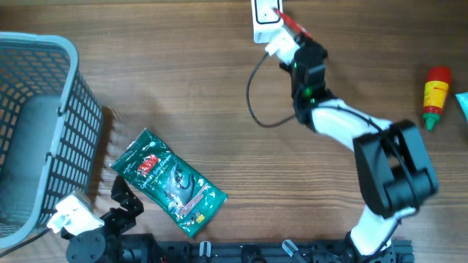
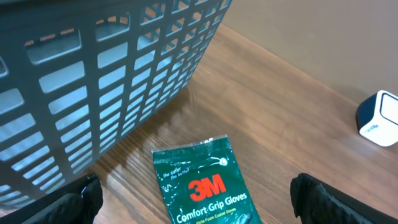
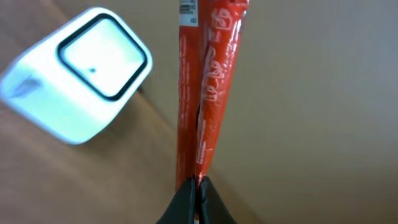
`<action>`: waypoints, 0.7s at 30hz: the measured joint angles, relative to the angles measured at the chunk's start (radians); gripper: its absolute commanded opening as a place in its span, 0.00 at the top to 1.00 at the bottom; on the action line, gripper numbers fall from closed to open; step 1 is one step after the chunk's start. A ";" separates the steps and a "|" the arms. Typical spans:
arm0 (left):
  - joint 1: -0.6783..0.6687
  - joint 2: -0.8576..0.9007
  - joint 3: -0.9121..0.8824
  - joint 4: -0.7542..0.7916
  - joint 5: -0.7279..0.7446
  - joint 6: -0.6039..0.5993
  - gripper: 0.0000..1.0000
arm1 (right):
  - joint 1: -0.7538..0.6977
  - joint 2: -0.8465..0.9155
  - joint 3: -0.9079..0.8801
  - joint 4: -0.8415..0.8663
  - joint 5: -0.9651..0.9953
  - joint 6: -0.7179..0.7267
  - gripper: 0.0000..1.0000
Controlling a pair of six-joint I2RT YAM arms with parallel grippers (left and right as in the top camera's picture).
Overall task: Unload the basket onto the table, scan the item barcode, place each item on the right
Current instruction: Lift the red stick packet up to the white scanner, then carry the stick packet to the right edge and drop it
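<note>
The right fingers (image 3: 191, 200) pinch the red sachet (image 3: 211, 81), held just beside the white scanner (image 3: 81, 81). The left fingers (image 2: 320, 200) stand wide over the green gloves pack (image 2: 202, 186) by the basket (image 2: 93, 74).

The right arm (image 1: 340, 120) bends and reaches out to the white scanner (image 1: 262, 25). The right gripper (image 1: 296, 36) is squeezed tight on a red packet (image 1: 291, 23) just beside the scanner. The left gripper (image 1: 124, 193) sits far from the scanner, fingers wide apart, holding nothing.

The sachet (image 3: 208, 81) beside the white, black-framed scanner (image 3: 62, 106) is red with pale print. The glove packet (image 2: 202, 186) is green with a red logo; the basket (image 2: 93, 81), grey-blue.
</note>
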 measured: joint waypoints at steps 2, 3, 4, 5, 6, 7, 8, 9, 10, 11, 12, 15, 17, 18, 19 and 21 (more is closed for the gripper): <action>0.000 0.000 0.000 0.000 0.000 0.000 0.00 | -0.003 0.102 0.111 0.000 -0.004 -0.066 0.96; 0.000 0.000 0.000 0.000 0.000 0.000 0.00 | -0.003 0.140 0.143 -0.002 -0.007 -0.086 0.96; 0.000 0.000 0.000 0.000 0.000 0.000 0.00 | -0.003 0.179 0.181 -0.007 -0.006 -0.103 0.96; 0.000 0.000 0.000 0.000 0.000 0.000 0.00 | -0.003 0.223 0.224 -0.009 -0.006 -0.119 0.96; 0.000 0.000 0.000 0.000 0.000 0.000 0.00 | -0.004 0.277 0.276 -0.013 -0.007 -0.140 0.96; 0.000 0.000 0.000 0.000 0.000 0.000 0.00 | -0.006 0.299 0.299 -0.019 -0.003 -0.153 0.96; 0.000 0.000 0.000 0.000 0.000 0.000 0.00 | -0.008 0.317 0.322 -0.031 0.002 -0.164 0.96; 0.000 0.000 0.000 0.000 0.000 0.000 0.00 | -0.013 0.333 0.348 -0.060 0.008 -0.180 0.96; 0.000 0.000 0.000 0.000 0.000 0.000 0.00 | -0.018 0.336 0.358 -0.071 0.009 -0.186 0.96; 0.000 0.000 0.000 0.000 0.000 0.000 0.00 | -0.023 0.337 0.362 -0.072 0.012 -0.188 0.96; 0.000 0.000 0.000 0.000 0.000 0.000 0.00 | -0.028 0.337 0.368 -0.072 0.012 -0.192 0.96; 0.000 0.000 0.000 0.000 0.000 0.000 0.00 | -0.042 0.337 0.376 -0.073 0.012 -0.212 0.96; 0.000 0.000 0.000 0.000 0.000 0.000 0.00 | -0.044 0.337 0.376 -0.078 0.012 -0.225 0.96; 0.000 0.000 0.000 0.000 0.000 0.000 0.00 | -0.044 0.338 0.376 -0.079 0.011 -0.233 0.96; 0.000 0.000 0.000 0.000 0.000 0.000 0.00 | -0.044 0.338 0.376 -0.079 0.011 -0.233 0.96; 0.000 0.000 0.000 0.000 0.000 0.000 0.00 | -0.043 0.338 0.378 -0.079 0.023 -0.216 0.96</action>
